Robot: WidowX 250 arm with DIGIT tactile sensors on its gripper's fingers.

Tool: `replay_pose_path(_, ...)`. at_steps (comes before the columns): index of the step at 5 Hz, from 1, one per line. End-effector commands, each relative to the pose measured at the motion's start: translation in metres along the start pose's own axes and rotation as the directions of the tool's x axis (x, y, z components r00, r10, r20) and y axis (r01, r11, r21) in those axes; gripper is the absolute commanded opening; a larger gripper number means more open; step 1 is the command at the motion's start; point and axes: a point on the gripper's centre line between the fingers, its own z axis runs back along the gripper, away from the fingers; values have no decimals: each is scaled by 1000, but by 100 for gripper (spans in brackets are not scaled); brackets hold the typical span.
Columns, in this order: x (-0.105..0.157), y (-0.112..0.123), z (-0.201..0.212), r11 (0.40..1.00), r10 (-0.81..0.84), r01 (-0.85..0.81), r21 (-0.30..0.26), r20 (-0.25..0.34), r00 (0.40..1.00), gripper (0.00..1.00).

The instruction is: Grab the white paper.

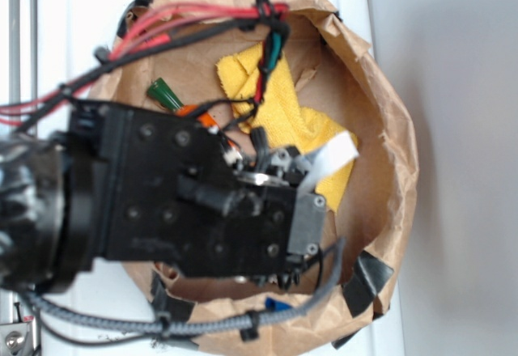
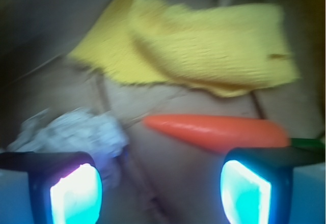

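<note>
The white paper [image 2: 71, 132] is a crumpled greyish wad in the wrist view. It lies on brown paper just beyond my left fingertip [image 2: 76, 191], partly behind it. My gripper [image 2: 160, 186] is open, and only bare brown paper lies between its jaws. An orange toy carrot [image 2: 214, 131] lies across just beyond the right fingertip [image 2: 244, 191]. In the exterior view my arm [image 1: 202, 194] covers the wad and the gripper fingers.
A yellow terry cloth [image 2: 204, 51] [image 1: 283, 105] lies past the carrot. Everything sits in a brown paper basket with raised crumpled walls [image 1: 401, 137]. The carrot's green top [image 1: 166, 93] shows beside the arm. Cables [image 1: 202, 20] cross the basket's far rim.
</note>
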Motion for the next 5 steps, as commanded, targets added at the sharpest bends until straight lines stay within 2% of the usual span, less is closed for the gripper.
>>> replay_pose_path(1, 17, -7, 21, 991, 8, -7, -133, 5, 1000, 100)
replay_pose_path(3, 16, -25, 5, 992, 7, -9, -128, -15, 1000, 100)
replay_pose_path(4, 9, -32, -9, 990, -8, 1, -142, -55, 998, 100)
replay_pose_path(5, -1, -39, -28, 992, -35, 21, -128, -101, 994, 100)
